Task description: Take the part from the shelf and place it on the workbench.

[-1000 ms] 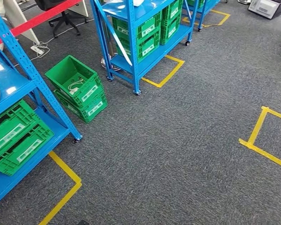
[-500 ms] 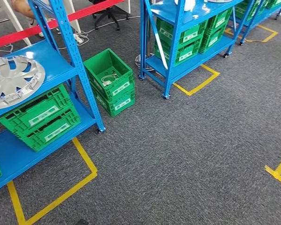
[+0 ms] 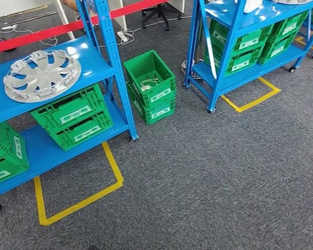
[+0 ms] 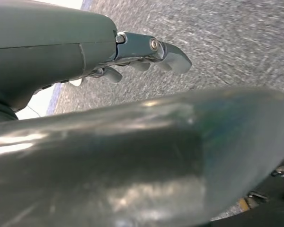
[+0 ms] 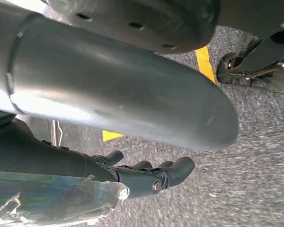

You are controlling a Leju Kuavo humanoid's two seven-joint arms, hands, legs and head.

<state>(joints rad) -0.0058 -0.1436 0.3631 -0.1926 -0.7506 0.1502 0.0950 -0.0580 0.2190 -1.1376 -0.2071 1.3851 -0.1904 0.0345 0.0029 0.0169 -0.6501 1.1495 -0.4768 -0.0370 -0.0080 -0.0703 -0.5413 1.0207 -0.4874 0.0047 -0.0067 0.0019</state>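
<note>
The part, a silver wheel cover (image 3: 43, 74), lies flat on the upper board of the blue shelf (image 3: 93, 65), above green crates (image 3: 73, 116), so judging by this the taking and the carrying to the bench are what is left. The left hand (image 4: 147, 54) and right hand (image 5: 153, 174) hang over grey carpet with fingers loosely apart and nothing in them. No bench can be made out.
</note>
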